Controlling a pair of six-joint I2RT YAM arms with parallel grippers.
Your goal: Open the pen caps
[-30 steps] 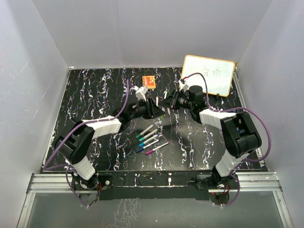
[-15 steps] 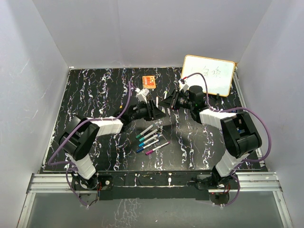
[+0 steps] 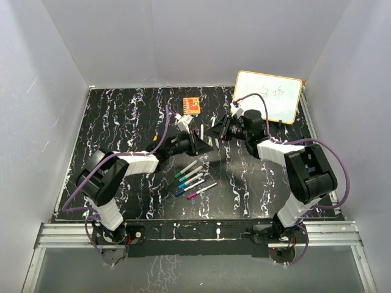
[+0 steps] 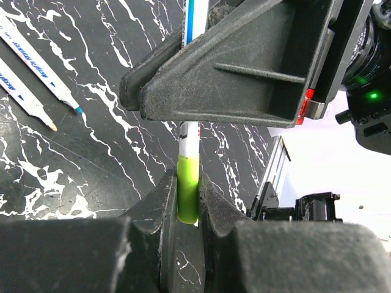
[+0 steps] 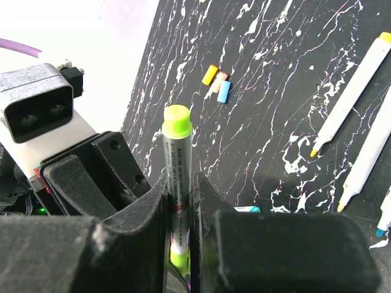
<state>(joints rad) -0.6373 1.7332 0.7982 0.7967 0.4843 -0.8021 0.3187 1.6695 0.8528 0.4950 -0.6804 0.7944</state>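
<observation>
1. The left gripper (image 4: 187, 194) is clamped on a lime cap (image 4: 187, 174). The right gripper (image 5: 177, 189) is clamped on the white barrel of the same pen (image 5: 176, 160). They meet nose to nose above the desk (image 3: 122, 122), slightly toward 12 o'clock of its centre. The cap looks seated on the barrel.
2. Likely risk: the smooth round barrel slides through the right fingers, so the pull moves the whole pen and the cap never parts.
3. The cap is short and only pinched. A pull off the pen's axis could twist it out of the left fingers, or it could pop free and drop.
4. A row of pens (image 3: 194, 178) lies at 6 o'clock of the grippers, several with bare tips. Loose caps (image 5: 217, 82) lie on the desk beyond the held pen.
5. An orange block (image 3: 191, 105) sits at 11 o'clock and a whiteboard (image 3: 269, 96) at 2 o'clock, both apart from the grippers.
6. Nothing blocks a straight pull. The grippers are close together, though, so their bodies could knock.
</observation>
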